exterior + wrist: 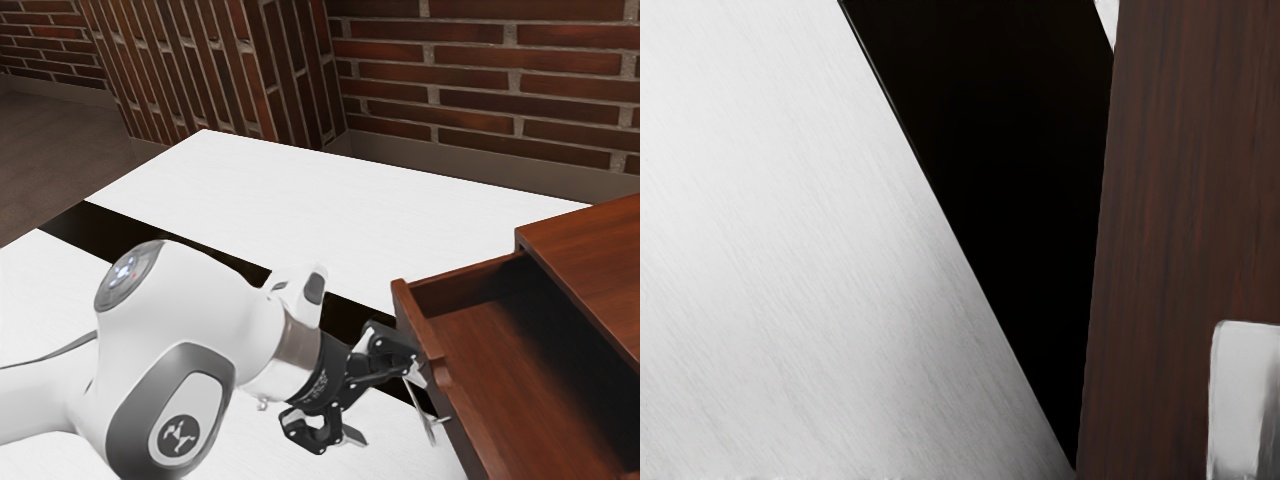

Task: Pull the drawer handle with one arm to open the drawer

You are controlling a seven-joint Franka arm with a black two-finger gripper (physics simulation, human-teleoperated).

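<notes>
A dark wooden cabinet (590, 250) stands at the exterior view's right, and its drawer (500, 350) is pulled well out toward the arm. A thin silver handle (424, 408) sits on the drawer's front panel (425, 340). My black gripper (400, 368) is right up against the upper end of that handle, reaching in from the exterior view's left. In the wrist view the wood-grain drawer front (1180, 240) rises beside my hand, and a pale fingertip of my gripper (1244, 400) lies close by it.
The white table (330, 200) carries a black strip (150, 235) that runs under my arm toward the drawer; the same strip (1000, 200) lies between the table (790, 260) and the drawer front. Brick walls (480, 70) stand behind the table.
</notes>
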